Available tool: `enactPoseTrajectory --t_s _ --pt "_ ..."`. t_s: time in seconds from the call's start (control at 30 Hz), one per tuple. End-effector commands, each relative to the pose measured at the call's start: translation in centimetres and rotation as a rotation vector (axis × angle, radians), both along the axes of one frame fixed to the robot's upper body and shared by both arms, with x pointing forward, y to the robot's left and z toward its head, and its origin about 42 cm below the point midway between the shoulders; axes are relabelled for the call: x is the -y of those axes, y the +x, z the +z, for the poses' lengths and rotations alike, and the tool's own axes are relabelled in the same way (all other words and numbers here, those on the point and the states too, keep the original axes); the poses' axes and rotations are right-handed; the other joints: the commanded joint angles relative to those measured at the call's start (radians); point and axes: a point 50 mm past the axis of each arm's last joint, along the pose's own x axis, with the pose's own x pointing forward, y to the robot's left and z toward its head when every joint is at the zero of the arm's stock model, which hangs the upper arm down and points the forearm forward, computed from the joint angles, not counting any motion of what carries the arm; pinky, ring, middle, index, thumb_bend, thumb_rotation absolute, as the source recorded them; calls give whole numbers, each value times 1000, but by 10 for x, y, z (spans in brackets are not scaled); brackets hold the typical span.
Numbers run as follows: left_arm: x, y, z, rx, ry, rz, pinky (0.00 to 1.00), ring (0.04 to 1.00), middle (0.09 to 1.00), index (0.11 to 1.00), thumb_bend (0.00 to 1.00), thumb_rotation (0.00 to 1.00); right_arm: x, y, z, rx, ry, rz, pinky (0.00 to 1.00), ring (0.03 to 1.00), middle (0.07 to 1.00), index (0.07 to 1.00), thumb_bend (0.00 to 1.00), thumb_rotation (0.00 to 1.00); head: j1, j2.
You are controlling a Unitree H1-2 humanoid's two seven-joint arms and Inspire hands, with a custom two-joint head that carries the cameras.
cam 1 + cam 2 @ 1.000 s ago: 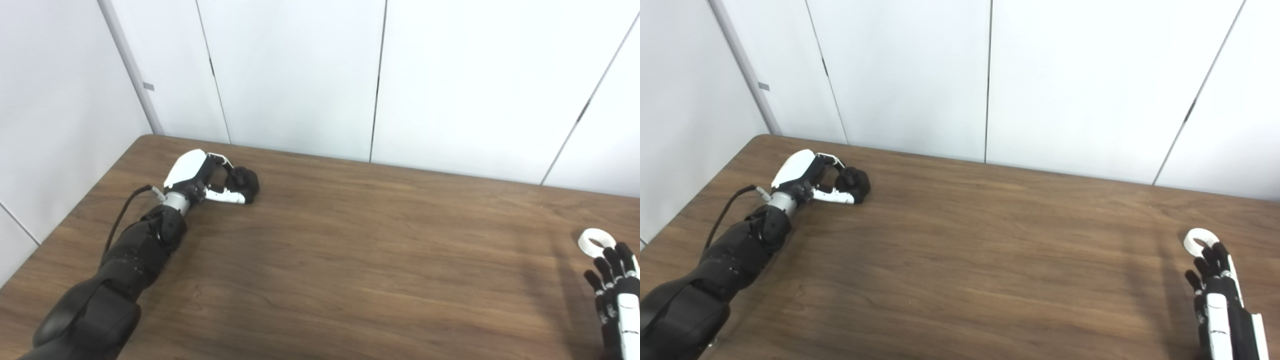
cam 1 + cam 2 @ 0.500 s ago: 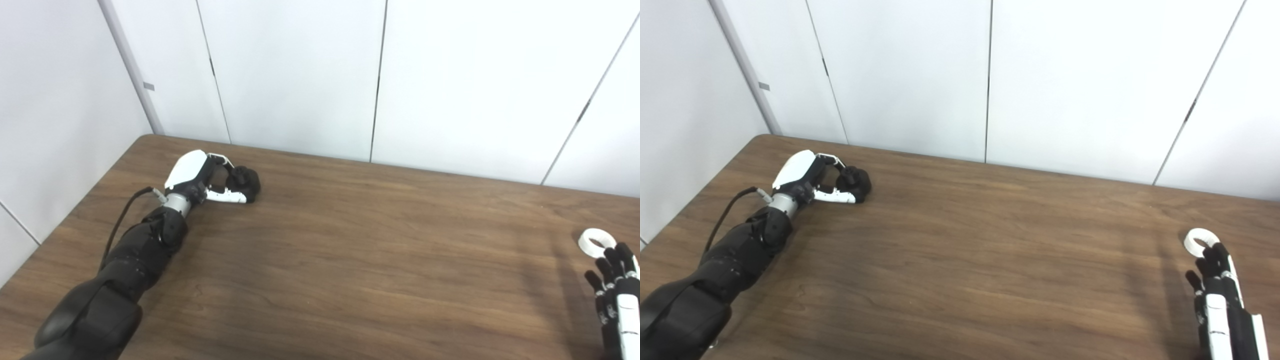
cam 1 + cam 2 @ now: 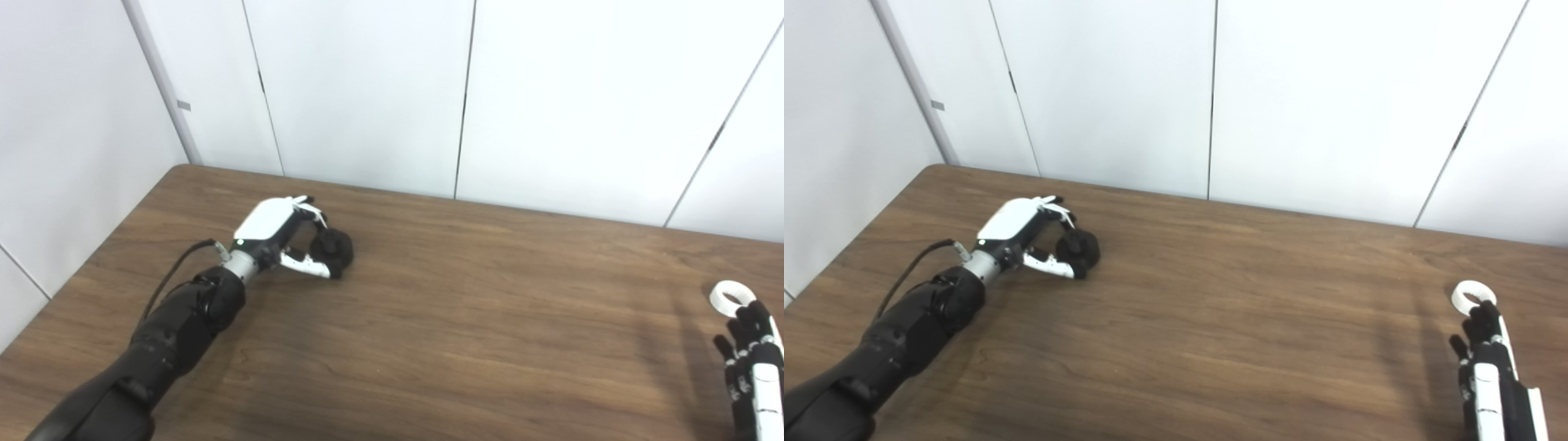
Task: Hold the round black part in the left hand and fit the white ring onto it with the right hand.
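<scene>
My left hand (image 3: 278, 236) is shut on the round black part (image 3: 332, 251), at the left of the brown table (image 3: 465, 312); the part also shows in the right eye view (image 3: 1079, 249). The white ring (image 3: 730, 297) lies flat on the table at the far right. My right hand (image 3: 750, 361) is open and empty, its fingertips just short of the ring's near edge; the right eye view shows the hand (image 3: 1488, 367) and the ring (image 3: 1471, 295) too.
White wall panels (image 3: 367, 92) stand close behind the table's far edge and along its left side. A black cable (image 3: 174, 275) runs along my left forearm.
My left hand has moved to the right and toward me, carrying the black part with it. The right hand and the ring have hardly moved.
</scene>
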Motion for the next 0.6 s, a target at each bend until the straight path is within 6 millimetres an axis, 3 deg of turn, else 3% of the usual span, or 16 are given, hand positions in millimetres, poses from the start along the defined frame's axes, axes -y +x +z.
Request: enactPoseTrajectory --t_s 0.0,0.3,0.5,0.57 --pt "3 1 10 5 39 -42 999 988 818 482 524 51 -4 -2 1 16 16 -1 930 971 968 964 287 831 -2 1" --pt "33 -16 4 -29 32 -140 1000 1000 886 481 525 55 -8 -2 9 39 -19 4 894 967 969 967 322 831 -31 18" --pt "51 -28 -1 -46 54 -232 1000 1000 899 480 525 58 -13 -2 16 63 -19 19 928 979 975 974 283 820 -55 20" --pt "56 -32 -2 -46 63 -265 1000 1000 902 480 525 58 -13 -2 18 73 -28 23 938 985 978 974 328 815 -61 20"
